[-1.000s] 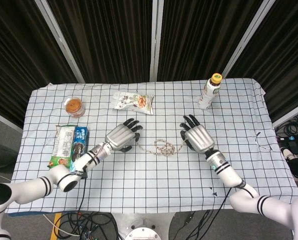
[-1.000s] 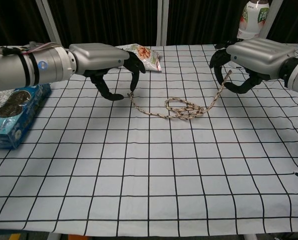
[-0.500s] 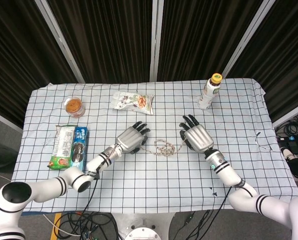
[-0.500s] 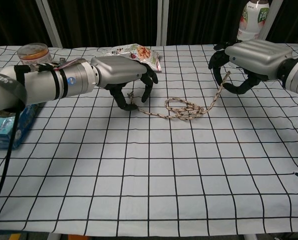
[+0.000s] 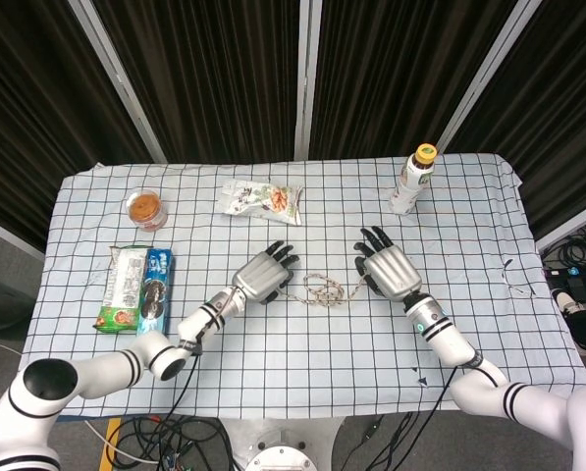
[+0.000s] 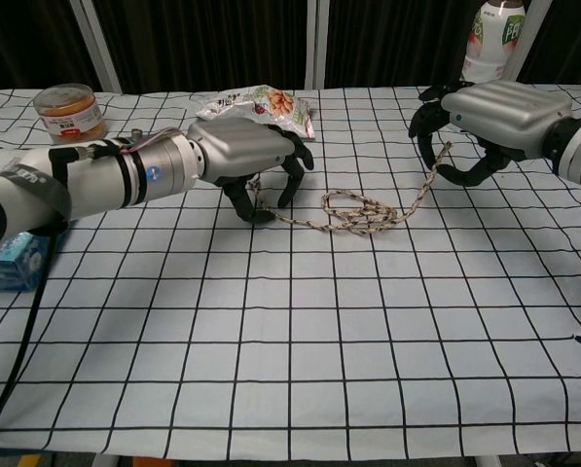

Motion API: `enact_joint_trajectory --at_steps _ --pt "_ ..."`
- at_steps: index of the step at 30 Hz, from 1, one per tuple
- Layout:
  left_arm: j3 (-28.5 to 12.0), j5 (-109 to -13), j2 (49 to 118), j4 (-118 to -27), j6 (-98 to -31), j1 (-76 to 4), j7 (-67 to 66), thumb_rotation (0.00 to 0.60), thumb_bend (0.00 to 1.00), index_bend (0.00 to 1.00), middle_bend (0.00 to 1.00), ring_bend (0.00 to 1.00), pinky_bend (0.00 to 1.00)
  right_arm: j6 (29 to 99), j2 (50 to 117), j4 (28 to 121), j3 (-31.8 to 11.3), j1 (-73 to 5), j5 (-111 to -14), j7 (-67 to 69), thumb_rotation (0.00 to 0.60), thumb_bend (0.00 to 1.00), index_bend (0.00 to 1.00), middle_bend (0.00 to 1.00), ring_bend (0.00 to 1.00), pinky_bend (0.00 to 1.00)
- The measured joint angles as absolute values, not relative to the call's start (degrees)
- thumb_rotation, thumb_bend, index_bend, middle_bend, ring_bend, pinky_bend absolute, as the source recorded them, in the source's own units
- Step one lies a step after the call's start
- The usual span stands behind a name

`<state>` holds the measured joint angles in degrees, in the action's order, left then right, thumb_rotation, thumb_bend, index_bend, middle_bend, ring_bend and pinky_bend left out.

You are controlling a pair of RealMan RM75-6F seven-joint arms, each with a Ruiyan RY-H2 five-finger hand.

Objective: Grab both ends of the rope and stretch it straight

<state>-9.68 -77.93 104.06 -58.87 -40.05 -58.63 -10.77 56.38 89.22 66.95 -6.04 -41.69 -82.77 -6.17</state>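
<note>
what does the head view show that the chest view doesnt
Only the head view shows the green snack pack and the bottle's yellow cap. Only the chest view shows the right end of the rope rising off the cloth into the right hand. Both show the left hand, jar and snack bag.

Left hand [image 6: 246, 156] is palm down, fingers [image 6: 288, 182] curled downward; right hand [image 6: 490, 117] likewise, fingers hooked.
</note>
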Motion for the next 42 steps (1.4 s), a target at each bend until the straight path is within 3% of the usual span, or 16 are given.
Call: enact_joint_trajectory --at_steps 42 --pt "-8.5 -75.1 105.7 -56.1 -39.7 -59.7 -13.4 0.6 0.35 0.56 0.12 0.0 0.0 56.3 89.6 66.0 -5.8 -41.4 -82.8 -5.0 0.6 0.48 0.64 0.23 0.0 0.0"
